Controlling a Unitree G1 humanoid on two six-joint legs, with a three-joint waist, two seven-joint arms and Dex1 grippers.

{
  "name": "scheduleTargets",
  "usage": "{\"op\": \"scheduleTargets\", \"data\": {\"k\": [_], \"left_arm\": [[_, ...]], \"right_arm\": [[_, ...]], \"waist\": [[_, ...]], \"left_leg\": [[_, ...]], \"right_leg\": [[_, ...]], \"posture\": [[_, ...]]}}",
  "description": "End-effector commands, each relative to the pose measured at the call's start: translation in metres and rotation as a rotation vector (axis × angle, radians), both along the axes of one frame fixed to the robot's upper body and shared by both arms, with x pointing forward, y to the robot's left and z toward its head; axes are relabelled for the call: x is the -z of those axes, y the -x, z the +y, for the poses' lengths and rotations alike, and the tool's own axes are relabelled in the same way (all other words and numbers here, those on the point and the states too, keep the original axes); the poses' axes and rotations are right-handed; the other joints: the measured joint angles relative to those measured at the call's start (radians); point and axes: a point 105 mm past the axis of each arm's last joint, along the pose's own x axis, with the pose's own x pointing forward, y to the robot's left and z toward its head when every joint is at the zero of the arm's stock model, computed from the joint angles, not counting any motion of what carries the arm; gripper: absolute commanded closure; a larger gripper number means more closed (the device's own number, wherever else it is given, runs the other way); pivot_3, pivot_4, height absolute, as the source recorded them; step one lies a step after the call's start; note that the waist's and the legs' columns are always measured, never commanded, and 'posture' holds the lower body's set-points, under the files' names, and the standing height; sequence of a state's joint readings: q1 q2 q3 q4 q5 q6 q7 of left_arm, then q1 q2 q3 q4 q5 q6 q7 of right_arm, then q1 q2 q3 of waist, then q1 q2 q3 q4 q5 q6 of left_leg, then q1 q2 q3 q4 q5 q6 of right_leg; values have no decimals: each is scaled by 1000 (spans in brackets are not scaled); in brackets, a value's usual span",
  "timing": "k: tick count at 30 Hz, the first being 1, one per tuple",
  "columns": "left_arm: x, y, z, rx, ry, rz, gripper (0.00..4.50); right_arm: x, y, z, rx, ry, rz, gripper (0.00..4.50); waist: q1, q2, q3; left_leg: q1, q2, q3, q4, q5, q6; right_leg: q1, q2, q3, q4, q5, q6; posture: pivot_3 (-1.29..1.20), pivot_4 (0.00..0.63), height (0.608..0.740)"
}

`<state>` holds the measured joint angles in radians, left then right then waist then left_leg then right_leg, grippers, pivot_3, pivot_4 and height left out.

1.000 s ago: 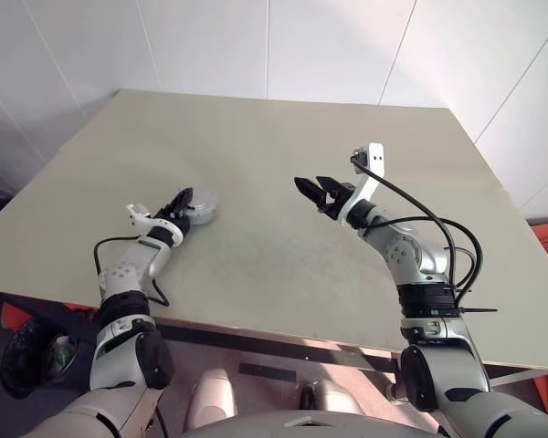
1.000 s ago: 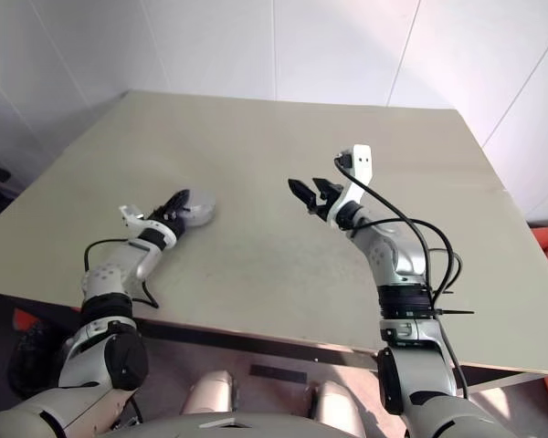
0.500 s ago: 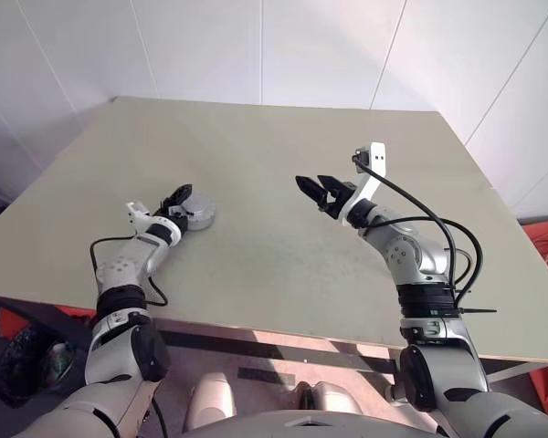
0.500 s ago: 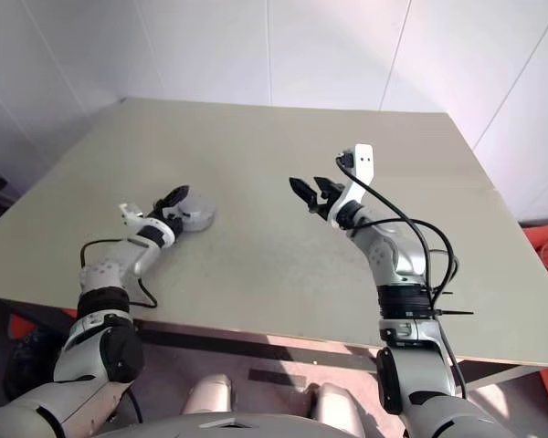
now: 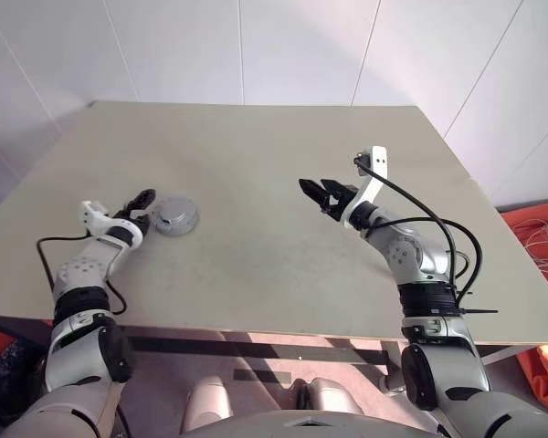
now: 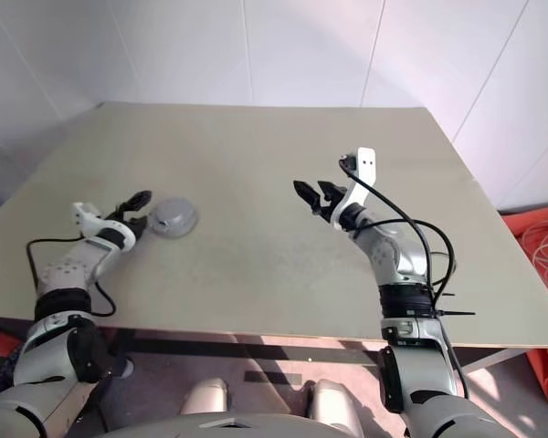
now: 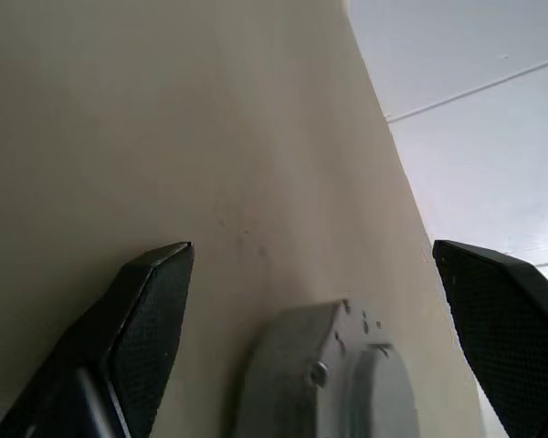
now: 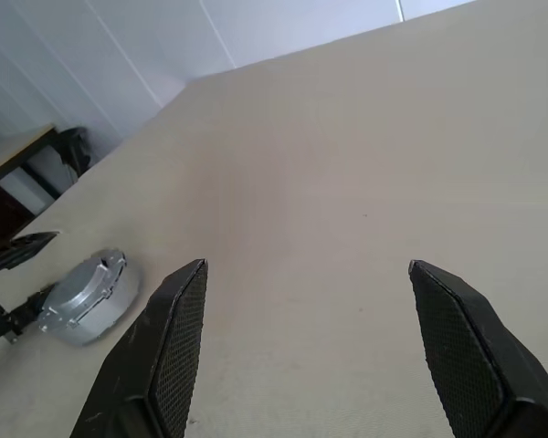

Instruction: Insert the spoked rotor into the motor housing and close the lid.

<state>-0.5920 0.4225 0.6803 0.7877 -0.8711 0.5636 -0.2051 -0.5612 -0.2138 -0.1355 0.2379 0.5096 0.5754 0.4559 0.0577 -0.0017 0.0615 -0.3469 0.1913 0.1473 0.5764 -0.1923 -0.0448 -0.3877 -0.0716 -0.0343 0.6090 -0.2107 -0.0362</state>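
Closed grey motor sits on the table; left gripper, fingers apart, just beside it. Right gripper, also spread, hangs well apart. Withdraw without nudging.

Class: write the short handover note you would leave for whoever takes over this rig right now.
Left pincer: open, holding nothing, just beside the motor.
Right pincer: open, holding nothing, raised over the middle of the table.
Motor: one closed grey round unit lying flat on the table near its left edge, lid on top.
Done: it looks assembled and set down; the rotor is not visible, presumably inside.
Left: check that the lid sits fully, then draw both arms back.
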Motion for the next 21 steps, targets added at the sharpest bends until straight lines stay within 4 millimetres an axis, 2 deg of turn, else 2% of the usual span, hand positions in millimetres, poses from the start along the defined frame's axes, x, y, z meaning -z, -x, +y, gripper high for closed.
{"op": "scheduleTargets", "data": {"k": [1, 4, 8, 13, 16, 18, 21], "left_arm": [[1, 3, 17, -59, -58, 18, 17], [2, 0, 6, -16, -68, 8, 17], [-9, -9, -31, 156, -114, -61, 17], [-55, -8, -94, 439, -384, -345, 17], [-80, 5, -126, 610, -348, -478, 17], [-89, 11, -140, 687, -373, -523, 17], [-92, 14, -153, 766, -440, -537, 17]], "right_arm": [[-17, -4, 3, -10, -5, -55, 488], [-17, -4, 3, -11, -4, -55, 488], [-19, -3, 3, -22, -4, -64, 488], [-23, 15, 8, -145, 29, -120, 488], [-21, 26, 7, -192, 78, -174, 488], [-15, 34, 5, -226, 103, -183, 488], [-6, 46, 1, -287, 134, -172, 488]], "waist": [[5, 0, 0], [11, 0, 0], [18, 0, 0], [46, -2, 1], [53, -3, 2], [55, -3, 2], [49, -3, 2]], "left_leg": [[0, 0, 0, 0, 0, 0], [0, 0, 0, 0, 0, 1], [0, 0, 0, 0, 0, 1], [-4, 1, 0, 0, -1, 2], [-6, 2, 0, 0, -1, 2], [-6, 2, 0, 0, -1, 3], [-4, 1, 1, 0, -2, 3]], "right_leg": [[0, -1, 0, 0, 0, -1], [0, -2, 0, -1, 1, -1], [-1, -2, 0, 0, 1, -2], [-3, -4, -1, -2, 1, -2], [-3, -4, -2, -2, 1, -2], [-3, -4, -2, -2, 0, -1], [-2, -4, -1, -1, 0, -1]], "posture": [[0, 0, 740], [0, 0, 740], [0, 0, 740], [0, 0, 740], [0, 0, 740], [0, 0, 740], [0, 0, 740]]}}
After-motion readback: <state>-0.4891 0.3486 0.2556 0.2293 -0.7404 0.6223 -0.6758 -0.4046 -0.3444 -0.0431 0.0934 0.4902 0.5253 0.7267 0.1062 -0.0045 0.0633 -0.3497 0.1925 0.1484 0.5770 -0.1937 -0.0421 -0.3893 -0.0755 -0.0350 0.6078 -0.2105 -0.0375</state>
